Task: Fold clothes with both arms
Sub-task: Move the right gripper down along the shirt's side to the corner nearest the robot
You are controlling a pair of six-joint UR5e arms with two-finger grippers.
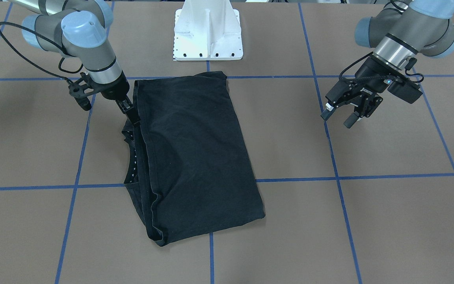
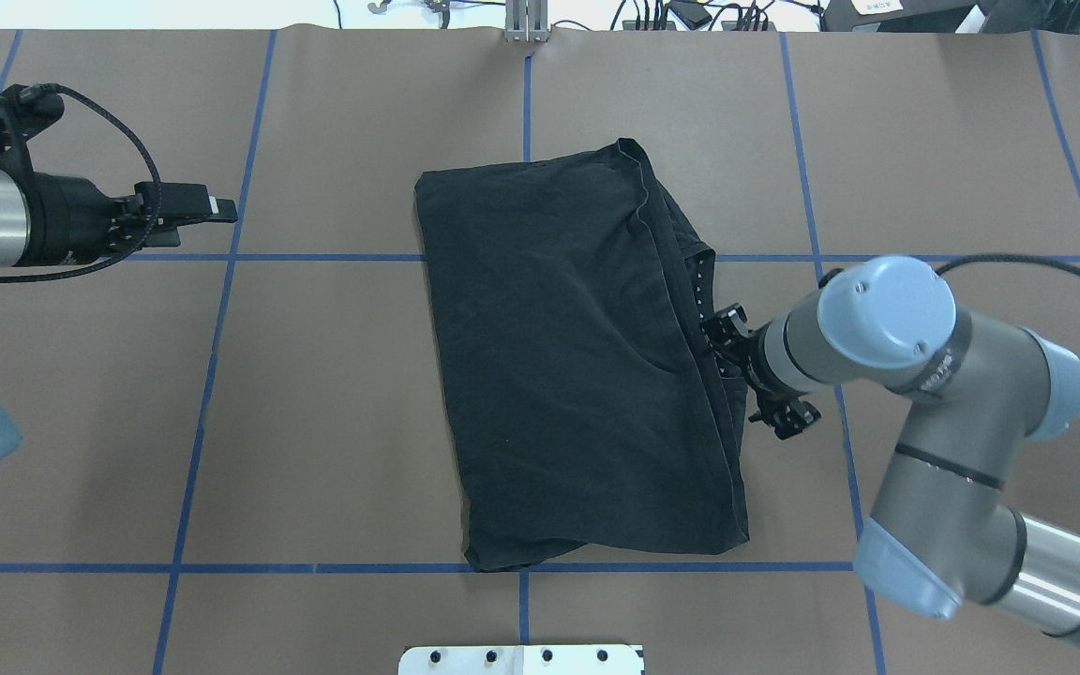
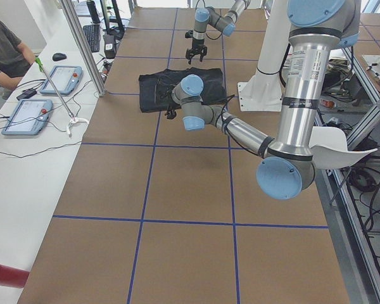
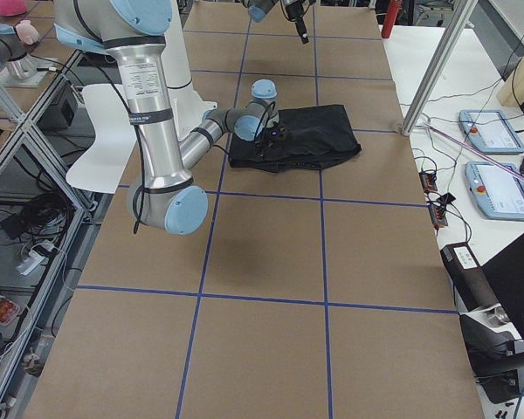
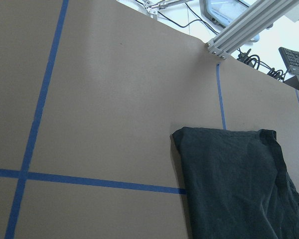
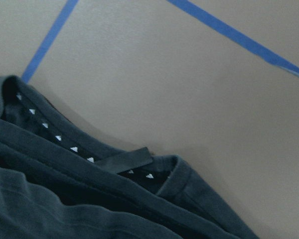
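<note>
Fold step under way: black short-sleeved T-shirt (image 1: 195,150) lies doubled on brown surface (image 1: 290,221).
Right tool (image 1: 130,112) narrow at collar (image 1: 132,157); left tool (image 1: 337,118) wide, probably must come nearer.

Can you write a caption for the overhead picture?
Right pincer at the edge of the folded black T-shirt; left pincer hangs apart.

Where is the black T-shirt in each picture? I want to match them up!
Front-facing: the T-shirt lies in the middle, slightly left.
Overhead: middle.
Left side: near the top, left of middle.
Right side: near the top, middle.
Left wrist: bottom right corner.
Right wrist: along the bottom, mostly left.
Shared landmark: the blue tape lines beside it.
</note>
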